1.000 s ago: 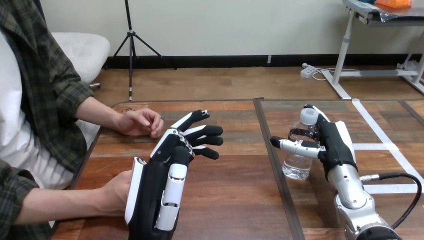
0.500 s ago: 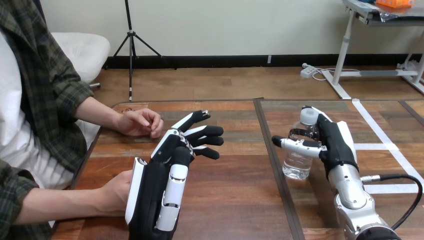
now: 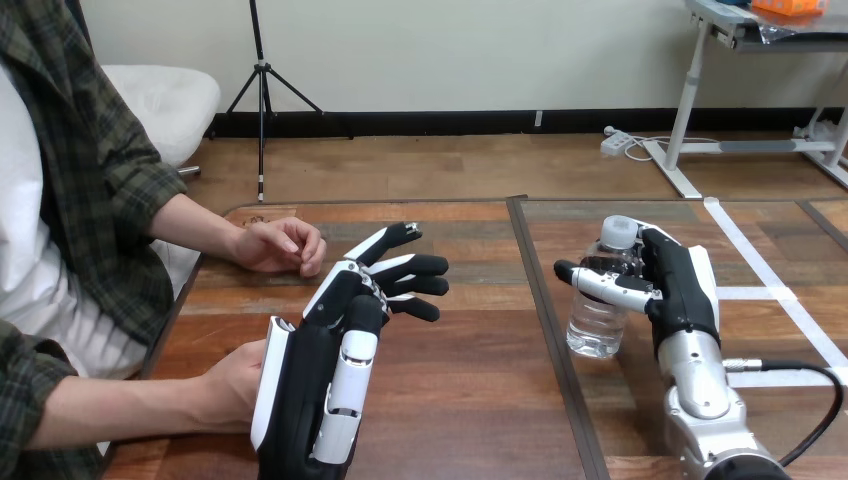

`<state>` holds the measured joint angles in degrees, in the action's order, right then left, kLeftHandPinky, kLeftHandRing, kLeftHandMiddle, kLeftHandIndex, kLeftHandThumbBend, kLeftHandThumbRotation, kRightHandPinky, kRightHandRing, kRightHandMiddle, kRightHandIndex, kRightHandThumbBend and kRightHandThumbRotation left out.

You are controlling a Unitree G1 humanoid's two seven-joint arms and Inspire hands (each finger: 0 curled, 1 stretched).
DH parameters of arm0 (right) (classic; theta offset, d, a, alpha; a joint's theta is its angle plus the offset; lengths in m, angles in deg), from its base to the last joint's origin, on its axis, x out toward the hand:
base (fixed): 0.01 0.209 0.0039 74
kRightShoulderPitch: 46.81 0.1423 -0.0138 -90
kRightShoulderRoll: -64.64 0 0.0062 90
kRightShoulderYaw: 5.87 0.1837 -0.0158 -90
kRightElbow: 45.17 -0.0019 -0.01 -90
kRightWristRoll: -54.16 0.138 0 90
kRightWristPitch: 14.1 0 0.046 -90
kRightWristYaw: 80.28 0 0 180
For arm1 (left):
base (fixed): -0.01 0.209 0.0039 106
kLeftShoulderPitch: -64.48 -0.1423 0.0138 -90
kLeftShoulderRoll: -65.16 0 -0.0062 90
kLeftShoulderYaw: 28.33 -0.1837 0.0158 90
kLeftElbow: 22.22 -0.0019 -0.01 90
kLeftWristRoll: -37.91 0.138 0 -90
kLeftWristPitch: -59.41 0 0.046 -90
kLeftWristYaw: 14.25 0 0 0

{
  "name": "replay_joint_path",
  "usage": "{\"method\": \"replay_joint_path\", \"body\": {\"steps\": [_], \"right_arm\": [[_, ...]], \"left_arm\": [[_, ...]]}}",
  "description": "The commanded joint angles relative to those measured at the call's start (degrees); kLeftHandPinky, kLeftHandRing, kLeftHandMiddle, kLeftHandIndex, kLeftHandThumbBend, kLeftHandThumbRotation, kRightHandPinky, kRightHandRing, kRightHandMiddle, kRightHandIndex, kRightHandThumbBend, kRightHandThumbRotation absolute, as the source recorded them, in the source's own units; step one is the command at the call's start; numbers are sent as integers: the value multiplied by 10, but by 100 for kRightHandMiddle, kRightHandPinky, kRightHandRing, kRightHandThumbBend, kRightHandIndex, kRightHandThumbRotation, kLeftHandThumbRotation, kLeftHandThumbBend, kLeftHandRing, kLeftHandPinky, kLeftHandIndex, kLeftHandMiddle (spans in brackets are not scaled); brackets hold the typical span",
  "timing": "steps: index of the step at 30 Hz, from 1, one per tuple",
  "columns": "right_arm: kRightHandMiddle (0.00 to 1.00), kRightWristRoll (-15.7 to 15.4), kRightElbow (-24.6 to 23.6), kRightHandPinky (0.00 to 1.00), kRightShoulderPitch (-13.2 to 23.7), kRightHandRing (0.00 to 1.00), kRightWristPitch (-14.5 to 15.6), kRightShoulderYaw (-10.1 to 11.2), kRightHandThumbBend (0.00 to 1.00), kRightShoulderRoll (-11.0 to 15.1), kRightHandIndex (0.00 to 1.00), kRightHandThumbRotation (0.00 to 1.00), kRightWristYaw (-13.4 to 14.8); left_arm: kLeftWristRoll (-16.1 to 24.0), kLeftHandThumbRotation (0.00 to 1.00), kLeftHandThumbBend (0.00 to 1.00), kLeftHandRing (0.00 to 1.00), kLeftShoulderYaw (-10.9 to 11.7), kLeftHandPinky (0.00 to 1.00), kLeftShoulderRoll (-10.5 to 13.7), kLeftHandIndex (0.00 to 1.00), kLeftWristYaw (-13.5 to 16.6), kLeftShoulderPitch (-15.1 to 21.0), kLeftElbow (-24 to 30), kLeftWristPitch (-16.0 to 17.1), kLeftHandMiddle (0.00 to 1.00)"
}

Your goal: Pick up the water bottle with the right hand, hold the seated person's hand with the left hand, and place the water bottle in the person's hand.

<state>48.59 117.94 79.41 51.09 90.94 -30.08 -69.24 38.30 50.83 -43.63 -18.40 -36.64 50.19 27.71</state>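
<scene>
Upright water bottle point(image 3: 598, 300) wrapped by right hand point(image 3: 680, 290) (thumb across front); person's lower hand point(image 3: 235, 383) at 8 o'clock, beside slack-fingered left hand point(image 3: 320, 370).

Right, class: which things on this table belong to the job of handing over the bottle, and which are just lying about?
Part of the job: water bottle; right hand, curled round it; left hand, open; person's near hand, beside the left hand.
Just there: white tape on the table; person's far hand, resting on the table.
</scene>
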Motion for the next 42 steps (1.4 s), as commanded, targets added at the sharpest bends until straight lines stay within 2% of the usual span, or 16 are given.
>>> {"method": "replay_joint_path", "body": {"steps": [1, 5, 13, 36, 42], "right_arm": [[57, -6, 1, 52, 26, 53, -4, -3, 78, -8, 62, 0, 27], [53, -8, 1, 47, 26, 49, -3, -5, 78, -10, 57, 0, 36], [50, -7, 1, 43, 26, 46, -6, -5, 77, -13, 51, 0, 40], [50, -14, -3, 42, 23, 46, -4, -13, 76, -14, 48, 0, 54], [50, -13, -4, 42, 20, 46, -12, -13, 76, -13, 49, 0, 53]], "left_arm": [[-2, 97, 34, 64, -2, 54, -10, 79, -2, 21, 13, 6, 69], [-5, 97, 34, 64, -3, 53, -11, 79, -3, 20, 13, 4, 68], [-10, 97, 33, 63, -4, 53, -10, 78, -5, 21, 11, 8, 68], [-24, 96, 29, 61, -5, 51, -14, 73, -13, 21, 11, 7, 65], [-27, 96, 29, 60, -6, 50, -14, 72, -14, 21, 11, 6, 65]]}}
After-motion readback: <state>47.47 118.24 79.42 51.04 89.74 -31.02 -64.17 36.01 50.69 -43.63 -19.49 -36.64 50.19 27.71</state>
